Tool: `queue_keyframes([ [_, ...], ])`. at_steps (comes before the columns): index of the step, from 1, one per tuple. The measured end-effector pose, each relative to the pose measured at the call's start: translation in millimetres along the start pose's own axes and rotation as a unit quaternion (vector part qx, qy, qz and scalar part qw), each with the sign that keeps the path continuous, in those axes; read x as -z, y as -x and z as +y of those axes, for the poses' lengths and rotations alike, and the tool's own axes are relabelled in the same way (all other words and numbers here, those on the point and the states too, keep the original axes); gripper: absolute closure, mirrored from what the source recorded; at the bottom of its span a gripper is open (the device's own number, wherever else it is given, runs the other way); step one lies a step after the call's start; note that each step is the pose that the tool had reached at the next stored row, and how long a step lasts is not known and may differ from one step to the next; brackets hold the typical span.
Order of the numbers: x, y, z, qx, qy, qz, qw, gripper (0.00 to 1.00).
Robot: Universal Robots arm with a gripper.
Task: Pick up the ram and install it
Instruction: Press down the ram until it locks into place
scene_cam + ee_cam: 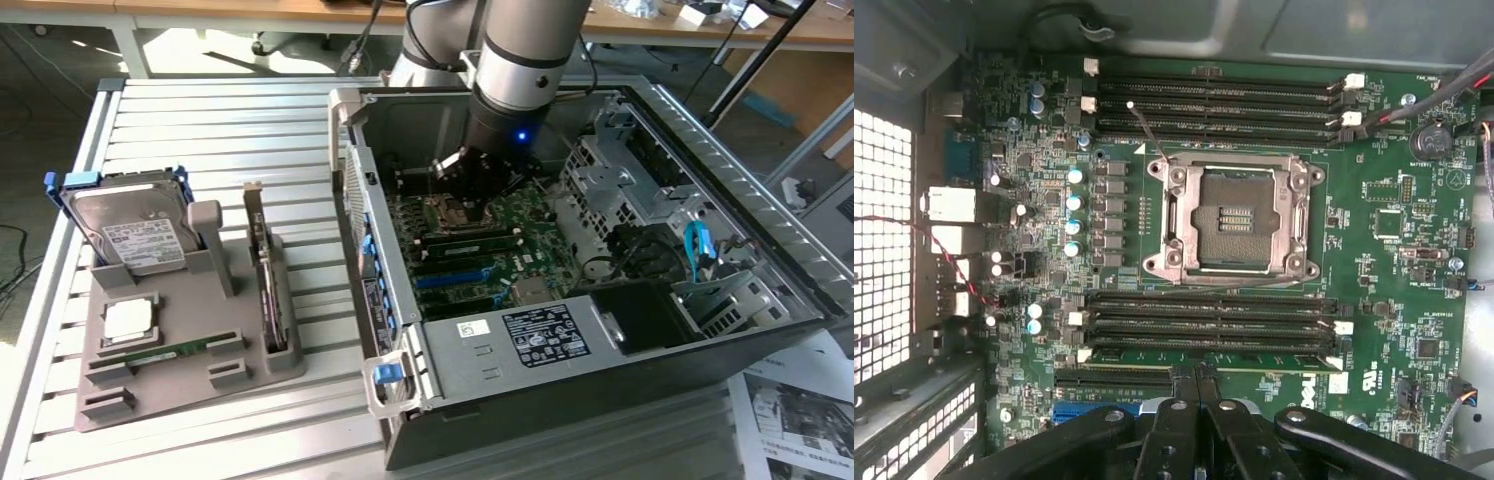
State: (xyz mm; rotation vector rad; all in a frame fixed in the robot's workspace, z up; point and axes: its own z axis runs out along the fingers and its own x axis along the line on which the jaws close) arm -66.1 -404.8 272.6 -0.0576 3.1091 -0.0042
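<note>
Arm reaching down into an open computer case [667, 330] lying on a slatted table [200, 130]. The gripper [1194, 375] hangs low over the motherboard [1394, 260], its two fingers [1206, 385] pressed together with nothing between them, tips just above the bank of memory slots [1204, 325] beside the empty processor socket [1232, 218]. One ram [1204, 355] stick appears seated in the slot nearest the fingertips, a green strip running along its length. A second bank of slots [1214, 105] lies on the far side of the socket.

On the exterior view's left, a grey holder [174, 350] stands well apart from the case. It carries a second ram stick [167, 351] lying flat, a square silver chip [128, 319], a hard drive [134, 235] leaning upright, and an expansion card [271, 290] on edge.
</note>
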Motion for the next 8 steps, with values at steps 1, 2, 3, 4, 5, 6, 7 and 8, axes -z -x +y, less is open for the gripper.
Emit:
queue_keyframes([
  [1,0.0,0.0,-0.5,0.000,0.0031,-0.0001,1.0000,0.89],
  [2,0.0,0.0,-0.7,-0.001,0.0046,-0.0002,1.0000,0.89],
  [3,0.0,0.0,-0.6,-0.001,0.0046,-0.0002,1.0000,0.89],
  [4,0.0,0.0,-0.6,-0.001,0.0047,-0.0002,1.0000,0.89],
  [5,0.0,0.0,-0.7,-0.001,0.0047,-0.0002,1.0000,0.89],
  [6,0.0,0.0,-0.7,-0.001,0.0047,-0.0002,1.0000,0.89],
  [7,0.0,0.0,-0.7,-0.001,0.0047,-0.0002,1.0000,0.89],
  [8,0.0,0.0,-0.7,-0.001,0.0047,-0.0002,1.0000,0.89],
])
